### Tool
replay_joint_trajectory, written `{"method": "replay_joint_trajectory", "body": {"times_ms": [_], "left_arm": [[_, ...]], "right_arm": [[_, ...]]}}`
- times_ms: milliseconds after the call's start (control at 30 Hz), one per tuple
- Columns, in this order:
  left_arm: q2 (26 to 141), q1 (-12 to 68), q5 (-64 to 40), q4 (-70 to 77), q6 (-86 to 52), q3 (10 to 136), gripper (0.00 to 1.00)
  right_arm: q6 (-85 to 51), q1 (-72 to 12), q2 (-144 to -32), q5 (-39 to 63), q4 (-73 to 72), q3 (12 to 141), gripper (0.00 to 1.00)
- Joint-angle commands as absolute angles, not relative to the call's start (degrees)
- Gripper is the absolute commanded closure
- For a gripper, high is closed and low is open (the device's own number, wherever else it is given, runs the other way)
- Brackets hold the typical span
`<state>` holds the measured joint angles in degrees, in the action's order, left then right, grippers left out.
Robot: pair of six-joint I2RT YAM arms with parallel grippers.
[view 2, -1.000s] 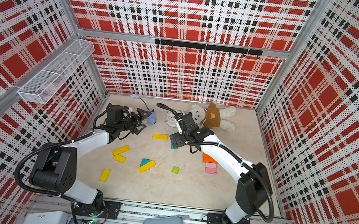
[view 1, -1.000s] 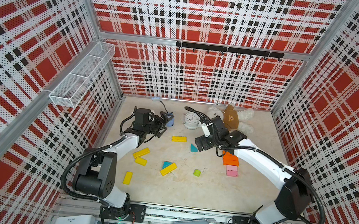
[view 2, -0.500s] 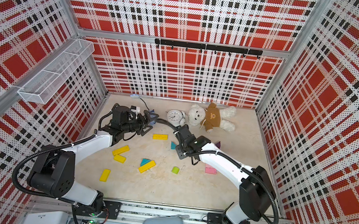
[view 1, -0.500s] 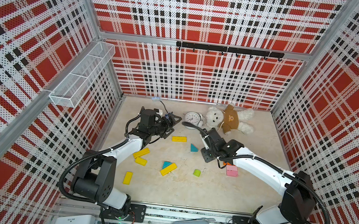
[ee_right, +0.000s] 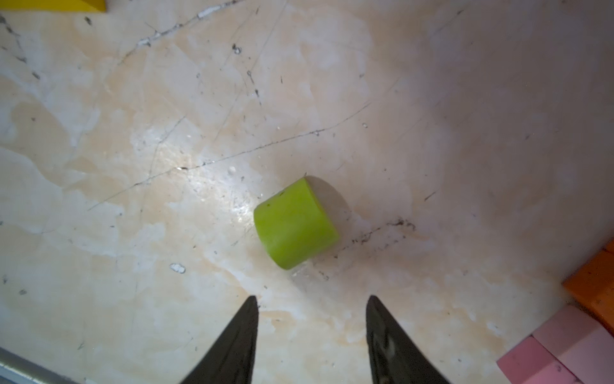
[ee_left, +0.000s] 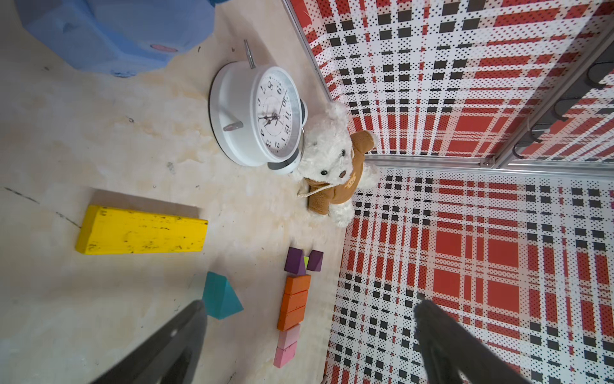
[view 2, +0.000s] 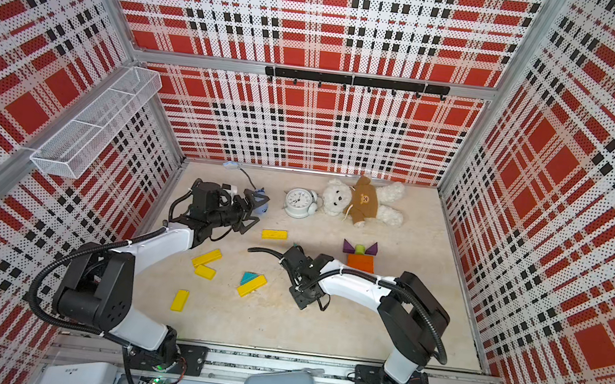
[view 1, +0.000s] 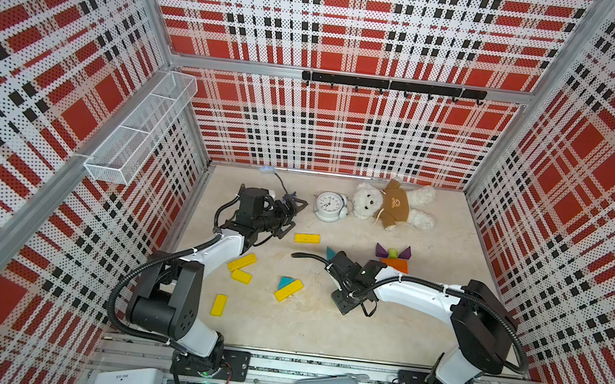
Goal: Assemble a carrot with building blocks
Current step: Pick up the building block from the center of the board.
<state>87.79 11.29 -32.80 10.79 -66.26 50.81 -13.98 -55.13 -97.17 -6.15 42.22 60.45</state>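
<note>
Right wrist view. Lime-green stub (ee_right: 295,222) lies on the worktop (ee_right: 166,133) just ahead of the right gripper's (ee_right: 312,299) fingers (ee_right: 239,335), in line with their gap, untouched; fingers apart, empty. A second earlier these fingers were high above the table near the lone teal triangle, well apart from the stub.

Tabletop (view 1: 320,334): beige, marbled, scratched and stained. At the far edge lie a white alarm clock (view 1: 328,206), a teddy bear (view 1: 391,208) touching it, and a blue object (ee_left: 116,30) near the clock. Single yellow bar (view 1: 307,238) near the clock. Pair of yellow bars (view 1: 242,262) just beside each other. Fourth yellow bar (view 1: 218,305) apart, nearer the front. Fifth yellow bar (view 1: 288,290) touching a teal triangle (view 1: 285,281). Second teal triangle (view 1: 330,253) lies alone. One row, pieces touching: purple triangles (ee_left: 295,261) flanking a lime stub (view 1: 393,253), then orange bars (ee_left: 294,301), then pink blocks (ee_left: 287,342). Loose lime stub (ee_right: 295,226) lies on its side near the pink end
</note>
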Motion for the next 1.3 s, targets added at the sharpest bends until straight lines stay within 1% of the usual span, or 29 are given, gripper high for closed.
{"method": "replay_joint_trajectory", "body": {"times_ms": [0,67,233,467,633,733,867,967,1100,1267], "left_arm": [[88.30,11.94,-32.98,12.83,-67.16,50.19,0.00],[88.46,12.93,-32.00,12.75,-67.00,49.74,0.00],[88.17,15.59,-27.26,11.80,-68.78,46.70,0.00],[90.35,15.20,-29.57,11.78,-69.40,47.70,0.00],[90.09,14.71,-29.84,11.78,-69.35,47.89,0.00],[89.82,14.46,-29.92,11.78,-69.23,47.98,0.00],[89.82,14.33,-30.13,11.12,-68.14,48.45,0.00],[89.82,14.54,-28.94,6.36,-64.95,50.30,0.00],[89.34,14.59,-28.75,4.15,-63.20,51.49,0.00],[88.61,14.85,-29.09,4.04,-63.02,51.61,0.01]], "right_arm": [[-15.21,-55.55,-97.90,-4.95,39.29,59.64,0.44],[-16.28,-55.59,-98.37,-6.52,38.30,59.54,0.45],[-19.39,-55.07,-100.19,-11.93,38.38,59.48,0.50],[-20.03,-53.67,-100.63,-13.79,38.77,59.49,0.50],[-18.83,-53.02,-101.40,-12.68,39.46,60.67,0.51],[-17.74,-53.06,-100.08,-7.37,41.12,61.44,0.50],[-21.15,-53.06,-98.22,-2.72,44.90,63.60,0.49],[-23.71,-53.08,-100.05,-2.44,49.67,67.87,0.49],[-24.65,-52.94,-105.29,-3.57,55.10,73.58,0.49],[-26.87,-52.62,-107.95,-2.94,55.06,77.02,0.47]]}}
